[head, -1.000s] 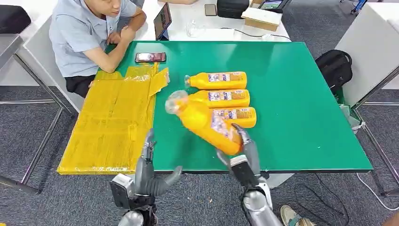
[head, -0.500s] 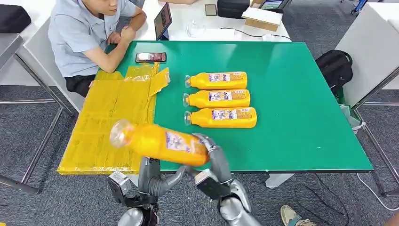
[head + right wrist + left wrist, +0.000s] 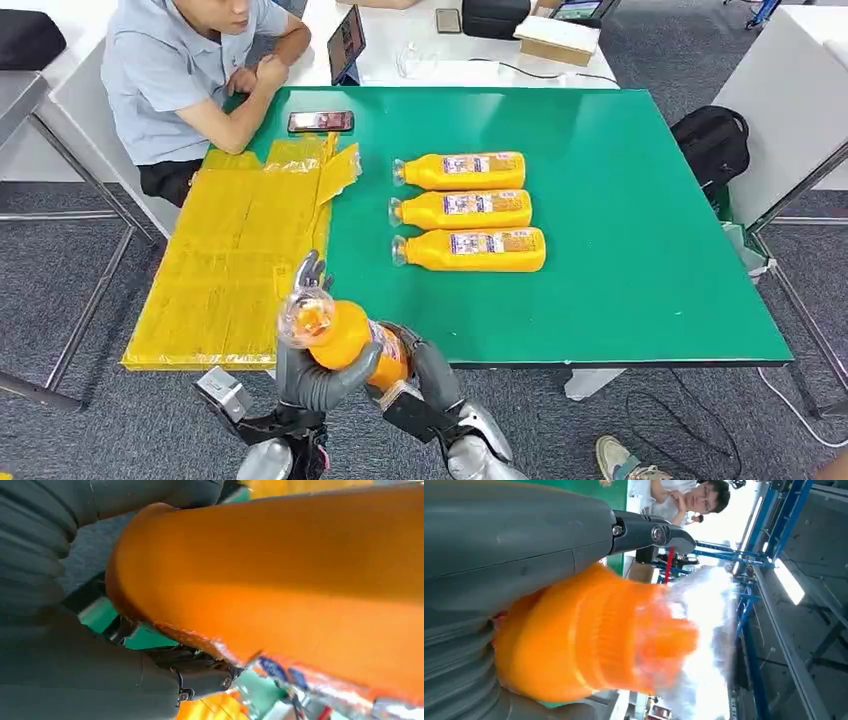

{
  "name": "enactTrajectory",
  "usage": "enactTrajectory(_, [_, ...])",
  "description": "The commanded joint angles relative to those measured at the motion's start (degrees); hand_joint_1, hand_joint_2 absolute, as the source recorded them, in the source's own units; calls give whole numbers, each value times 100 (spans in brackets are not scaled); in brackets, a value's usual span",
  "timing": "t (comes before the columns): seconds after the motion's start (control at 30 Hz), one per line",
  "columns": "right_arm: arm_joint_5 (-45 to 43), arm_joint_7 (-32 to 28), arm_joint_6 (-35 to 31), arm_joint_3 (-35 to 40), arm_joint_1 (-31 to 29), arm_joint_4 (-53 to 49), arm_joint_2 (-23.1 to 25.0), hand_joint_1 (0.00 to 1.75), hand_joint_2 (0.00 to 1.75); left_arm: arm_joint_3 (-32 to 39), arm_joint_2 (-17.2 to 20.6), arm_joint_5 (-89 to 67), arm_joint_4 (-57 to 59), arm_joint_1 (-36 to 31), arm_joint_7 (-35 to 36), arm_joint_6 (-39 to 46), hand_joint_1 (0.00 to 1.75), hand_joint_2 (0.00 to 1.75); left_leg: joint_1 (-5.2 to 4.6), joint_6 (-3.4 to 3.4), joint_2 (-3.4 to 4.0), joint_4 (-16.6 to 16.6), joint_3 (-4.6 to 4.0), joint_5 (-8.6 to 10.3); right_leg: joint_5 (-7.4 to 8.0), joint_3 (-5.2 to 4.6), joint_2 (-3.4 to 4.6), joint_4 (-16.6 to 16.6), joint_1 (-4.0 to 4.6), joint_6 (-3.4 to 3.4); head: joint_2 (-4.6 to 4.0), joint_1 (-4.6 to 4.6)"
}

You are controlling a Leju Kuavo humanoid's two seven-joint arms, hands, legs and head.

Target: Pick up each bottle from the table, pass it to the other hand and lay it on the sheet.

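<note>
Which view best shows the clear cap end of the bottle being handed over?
The left wrist view: the clear cap shows large beyond the orange neck, by the left hand. The head view shows the whole bottle small, between both hands, with the right hand behind. The right wrist view shows the orange body and label edge.

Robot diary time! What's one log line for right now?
phase: handover | orange bottle: gripped by both left hand and right hand | three bottles: lying on green table | yellow sheet: bare
</note>
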Motion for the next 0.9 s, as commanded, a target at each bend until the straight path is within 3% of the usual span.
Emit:
enactTrajectory(0.03, [209, 4, -142, 502, -144, 696, -111, 150, 175, -100, 116, 138, 613, -302, 24, -221, 0, 175, 7, -10, -6, -8, 28, -8, -11, 32, -15, -10, 9, -14, 0, 0])
enactTrajectory(0.1, [176, 4, -317, 598, -113, 548, -186, 145, 175, -168, 162, 420, 814, -364, 299, -795, 0, 175, 6, -8, -9, -8, 25, -6, -9, 28, -15, -10, 8, -12, 0, 0])
enactTrajectory(0.2, [-139, 4, -259, 667, -70, 225, -253, 161, 175, -299, 168, 378, 1058, -403, 448, -1116, 2, 175, 7, -11, -5, -10, 36, -11, -13, 36, -16, -12, 10, -16, 0, 0])
enactTrajectory(0.37, [-242, 4, -492, 759, -103, -19, -297, 154, 175, -457, 142, -12, 1415, -450, 694, -1130, 0, 175, 3, -6, 2, -3, 15, -7, -7, 14, -7, -5, 5, -10, 0, 2])
enactTrajectory(0.77, [-260, 4, -861, 994, 32, -363, -468, 164, 175, -434, 162, -52, 1890, -532, 867, -1015, 0, 175, 4, -9, 6, -3, 20, -11, -9, 20, -1, -4, 7, -12, 0, 0])
enactTrajectory(0.8, [-254, 4, -883, 1025, 40, -351, -468, 164, 175, -357, 135, 54, 1882, -545, 930, -1044, 7, 175, 5, -11, 9, -3, 28, -15, -12, 28, -1, -5, 9, -16, 0, 0])
enactTrajectory(0.83, [-253, 4, -899, 1059, 37, -341, -473, 164, 175, -311, 124, 137, 1864, -546, 955, -1086, 110, 175, 2, -7, 4, -4, 14, -7, -6, 14, -2, -4, 4, -10, 0, 0])
enactTrajectory(0.87, [-253, 4, -899, 1059, 37, -341, -473, 164, 175, -311, 124, 137, 1864, -546, 955, -1086, 110, 175, 6, -10, 7, -3, 27, -14, -12, 26, -2, -4, 9, -16, 0, 0])
enactTrajectory(0.9, [-255, 4, -899, 1109, 31, -337, -481, 168, 175, -280, 128, 197, 1813, -547, 947, -1125, 171, 175, 2, -7, 4, -3, 12, -7, -6, 11, -1, -4, 4, -9, 0, 0])
